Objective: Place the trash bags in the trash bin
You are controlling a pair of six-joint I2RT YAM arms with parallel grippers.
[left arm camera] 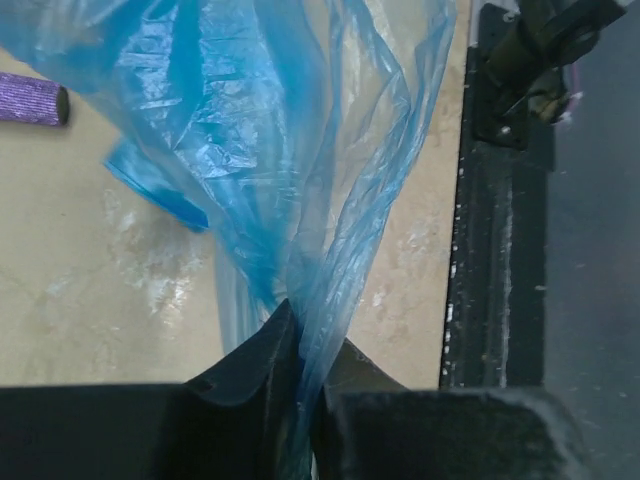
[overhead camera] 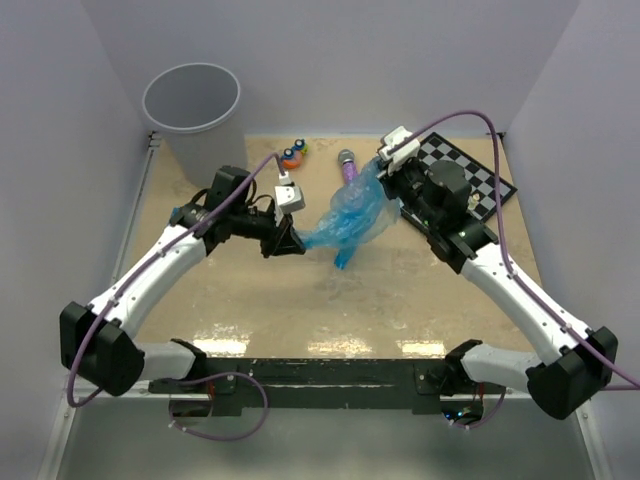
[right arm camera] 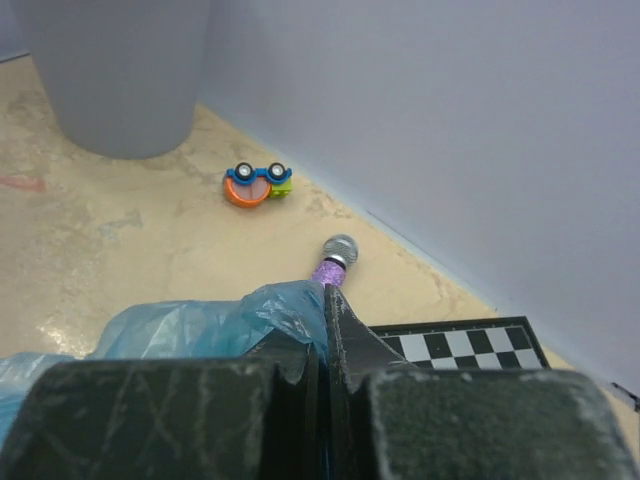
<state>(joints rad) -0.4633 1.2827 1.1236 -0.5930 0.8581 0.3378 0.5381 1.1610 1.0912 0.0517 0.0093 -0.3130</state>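
Left pincer [overhead camera: 297, 243] and right pincer [overhead camera: 386, 190] each clamp the crinkly, translucent blue trash bag [overhead camera: 355, 215].

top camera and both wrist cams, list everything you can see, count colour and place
trash bag: one, see-through blue, stretched between the two claws, mid-table
bin: one, grey, upright, far left corner
microphone: one, purple with silver head, far middle, by the bag
toy: one, orange, blue and green, far edge, between bin and microphone
chessboard: one, black and white, far right, partly under the right arm
table: one, beige, under everything
arms: two, white and black, left arm, right arm
claws: two, black, left claw and right claw, both shut on the bag
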